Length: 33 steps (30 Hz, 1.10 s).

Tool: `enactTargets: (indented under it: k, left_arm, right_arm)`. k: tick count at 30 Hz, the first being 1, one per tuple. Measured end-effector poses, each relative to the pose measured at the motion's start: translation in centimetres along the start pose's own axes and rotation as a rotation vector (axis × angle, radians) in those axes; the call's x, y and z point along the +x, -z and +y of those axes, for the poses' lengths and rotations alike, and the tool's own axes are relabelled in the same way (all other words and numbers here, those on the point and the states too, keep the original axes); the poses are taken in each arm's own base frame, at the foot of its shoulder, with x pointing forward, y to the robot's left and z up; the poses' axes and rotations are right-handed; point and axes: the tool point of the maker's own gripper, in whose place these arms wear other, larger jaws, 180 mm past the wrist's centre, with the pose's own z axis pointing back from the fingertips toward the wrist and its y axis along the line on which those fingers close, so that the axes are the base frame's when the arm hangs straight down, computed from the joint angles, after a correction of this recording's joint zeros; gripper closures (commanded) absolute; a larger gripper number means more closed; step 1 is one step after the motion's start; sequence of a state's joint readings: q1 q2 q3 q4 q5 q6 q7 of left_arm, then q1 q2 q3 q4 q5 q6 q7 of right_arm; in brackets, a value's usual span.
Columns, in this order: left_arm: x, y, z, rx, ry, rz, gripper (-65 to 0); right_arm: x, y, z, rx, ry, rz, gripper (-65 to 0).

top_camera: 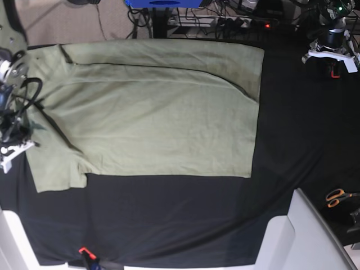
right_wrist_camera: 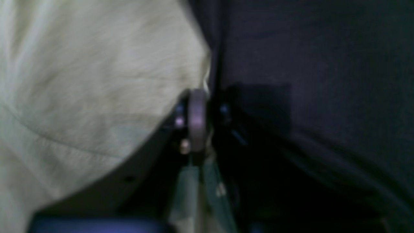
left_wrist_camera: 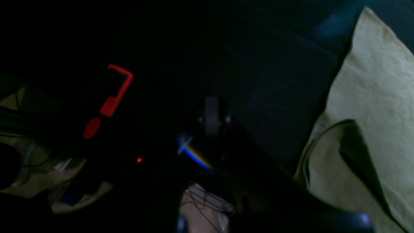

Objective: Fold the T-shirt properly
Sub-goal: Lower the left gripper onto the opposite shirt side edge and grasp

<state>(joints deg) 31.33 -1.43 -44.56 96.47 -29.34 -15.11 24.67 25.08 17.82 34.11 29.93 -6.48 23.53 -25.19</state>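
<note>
The pale sage-green T-shirt (top_camera: pixel 157 112) lies spread on the black table cloth (top_camera: pixel 292 129), its far long edge folded inward. My right gripper (top_camera: pixel 22 138) is at the shirt's left edge by a sleeve. In the right wrist view its fingertips (right_wrist_camera: pixel 198 119) are nearly together and still closing, with pale fabric (right_wrist_camera: pixel 81 81) beside them and a strip of it between the jaws, not yet pinched. My left gripper (top_camera: pixel 332 48) hovers at the far right, off the shirt. In the dark left wrist view the left gripper (left_wrist_camera: pixel 212 116) looks shut and empty, with the shirt (left_wrist_camera: pixel 372 97) to its right.
Orange-handled scissors (top_camera: pixel 337 197) lie at the right edge. A white panel (top_camera: pixel 292 236) stands at the front right. A red clamp (left_wrist_camera: pixel 116 90) shows in the left wrist view. Cables and a power strip (top_camera: pixel 225 17) run behind the table.
</note>
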Motion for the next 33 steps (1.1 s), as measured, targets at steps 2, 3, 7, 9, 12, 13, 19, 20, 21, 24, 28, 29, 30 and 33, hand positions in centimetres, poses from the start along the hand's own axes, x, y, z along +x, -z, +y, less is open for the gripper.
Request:
enactTargets:
  k: [2,3,7,9,12,13,19,20,21,24,28,29,30,33]
  left_arm:
    - [-0.1,0.3,-0.8,-0.018,0.005,0.005,0.0]
    - [-0.2,0.5,-1.3,-0.031,0.005,0.005,0.0]
    - [-0.5,0.7,-1.9,-0.046,0.007,0.014,0.0]
    - [-0.5,0.7,-2.0,-0.05,0.008,0.015,0.0]
    - [-0.5,0.7,-2.2,-0.054,0.008,0.015,0.0]
    - [-0.5,0.9,-2.5,-0.06,0.008,0.014,0.0]
    - [0.7,3.1,-4.8,-0.115,-0.005,-0.01,0.0]
    - [0.8,3.6,-5.3,-0.129,-0.002,-0.008,-0.7]
    - [0.9,4.2,-5.9,-0.147,0.007,-0.002,-5.9]
    - [1.5,6.5,-8.6,-0.223,0.043,0.013,-20.9]
    - [-0.3,10.4,-13.0,-0.308,0.016,0.105,-39.7]
    - [-1.5,11.1,-13.8,-0.319,0.011,0.161,-42.5]
    - [-2.5,11.7,-14.2,-0.324,-0.004,0.205,-44.6]
    - [-3.1,13.1,-14.6,-0.325,-0.055,0.222,-43.8]
  right_arm:
    - [-0.1,-0.3,0.0,-0.004,-0.02,0.018,0.0]
    - [0.2,-0.5,0.0,-0.006,-0.028,0.011,0.0]
    - [1.4,-1.2,-0.7,-0.025,-0.04,-0.019,0.0]
    - [1.9,-1.4,-0.8,-0.029,-0.044,-0.032,0.0]
    - [2.3,-1.7,-1.0,-0.037,-0.049,-0.033,0.0]
    - [2.2,-1.9,-1.1,-0.042,-0.052,-0.018,0.0]
    - [3.7,-2.8,-1.4,-0.065,-0.071,-0.064,0.0]
    - [3.5,-2.9,-1.3,-0.066,-0.076,-0.062,0.0]
    - [3.1,-2.9,-1.0,-0.066,-0.079,-0.052,0.0]
    - [2.7,-3.1,-0.8,-0.073,-0.091,-0.057,0.0]
    - [3.9,-4.0,-0.2,-0.082,-0.111,-0.111,0.0]
    - [4.2,-4.2,-0.1,-0.082,-0.113,-0.127,0.0]
    - [4.2,-4.2,0.0,-0.086,-0.115,-0.128,0.0]
    - [3.6,-4.1,0.1,-0.084,-0.117,-0.116,0.0]
